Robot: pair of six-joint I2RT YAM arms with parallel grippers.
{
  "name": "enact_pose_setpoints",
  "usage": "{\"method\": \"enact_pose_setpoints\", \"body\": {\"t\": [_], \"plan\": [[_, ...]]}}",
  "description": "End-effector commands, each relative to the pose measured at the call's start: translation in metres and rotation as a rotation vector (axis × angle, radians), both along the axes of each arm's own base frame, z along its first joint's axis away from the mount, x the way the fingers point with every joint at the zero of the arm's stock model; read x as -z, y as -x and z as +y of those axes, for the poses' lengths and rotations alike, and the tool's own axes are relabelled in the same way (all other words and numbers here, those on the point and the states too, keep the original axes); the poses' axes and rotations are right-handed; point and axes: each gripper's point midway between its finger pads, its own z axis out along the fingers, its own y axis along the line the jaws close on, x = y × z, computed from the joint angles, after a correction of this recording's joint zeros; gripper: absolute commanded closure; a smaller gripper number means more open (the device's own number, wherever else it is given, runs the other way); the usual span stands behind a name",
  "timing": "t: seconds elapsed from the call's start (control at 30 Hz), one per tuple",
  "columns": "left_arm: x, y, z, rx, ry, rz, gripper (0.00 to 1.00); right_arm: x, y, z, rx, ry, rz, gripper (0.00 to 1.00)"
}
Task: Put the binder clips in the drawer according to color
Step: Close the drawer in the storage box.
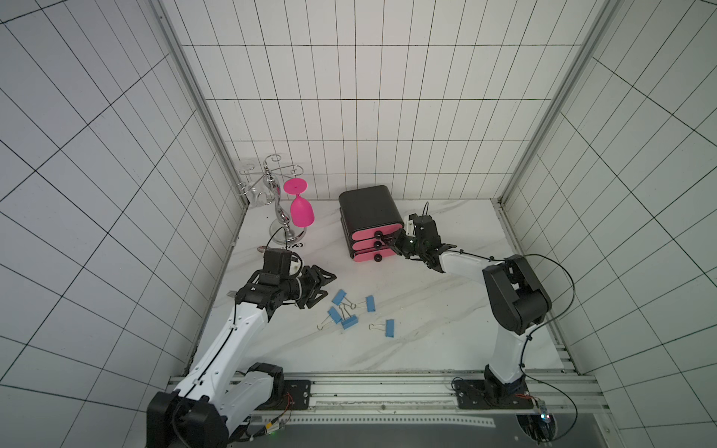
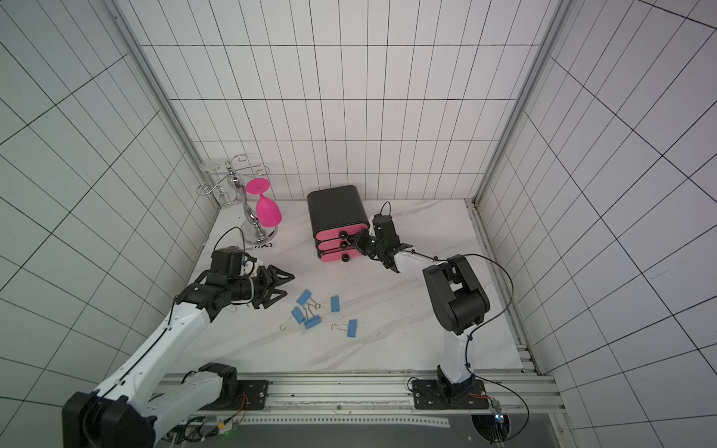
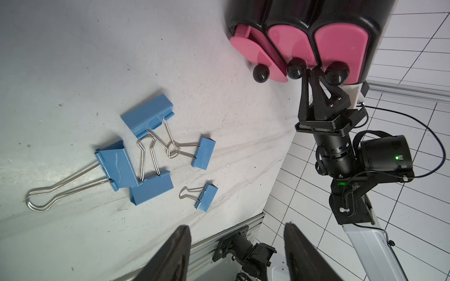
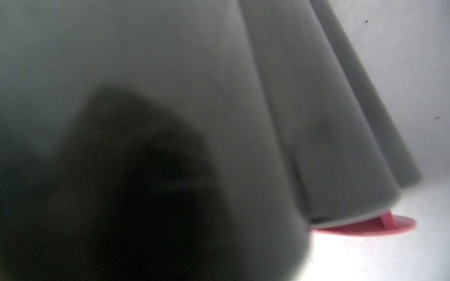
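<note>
Several blue binder clips (image 1: 349,322) (image 2: 312,322) (image 3: 153,188) lie loose in a cluster mid-table. To their left my left gripper (image 1: 324,289) (image 2: 285,287) (image 3: 236,227) hovers open and empty. The drawer (image 1: 368,209) (image 2: 337,207) (image 3: 341,43) is a black chest with three pink fronts at the back, and its bottom front sticks out a little. My right gripper (image 1: 390,241) (image 2: 359,241) (image 3: 311,73) has its fingertips close together between the top and middle knobs. Whether they pinch a knob is unclear. The right wrist view shows mostly the blurred chest wall (image 4: 170,97).
A silver glass rack (image 1: 281,209) stands at the back left with a pink goblet (image 1: 302,211) hanging upside down from it and a clear glass (image 1: 252,190) behind. An aluminium rail (image 1: 388,384) runs along the table's front. Tiled walls close in both sides.
</note>
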Motion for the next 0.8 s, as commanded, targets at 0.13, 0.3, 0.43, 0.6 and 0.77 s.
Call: {"method": "enact_pose_setpoints", "body": {"t": [0.13, 0.3, 0.43, 0.6, 0.77], "plan": [[-0.014, -0.013, -0.001, 0.003, 0.009, -0.062, 0.36, 0.001, 0.006, -0.009, 0.027, 0.001, 0.032, 0.82], [-0.019, -0.019, 0.005, -0.033, -0.012, -0.116, 0.36, -0.006, 0.044, -0.026, 0.017, 0.04, 0.049, 0.8], [-0.014, -0.017, 0.01, -0.076, -0.021, -0.132, 0.36, 0.008, 0.073, -0.044, 0.022, 0.104, 0.091, 0.74], [-0.006, -0.011, 0.014, -0.103, -0.021, -0.12, 0.36, 0.033, 0.095, -0.062, 0.064, 0.14, 0.148, 0.68], [0.005, -0.01, 0.015, -0.115, -0.02, -0.096, 0.35, 0.05, 0.097, -0.06, 0.089, 0.127, 0.182, 0.62]]}}
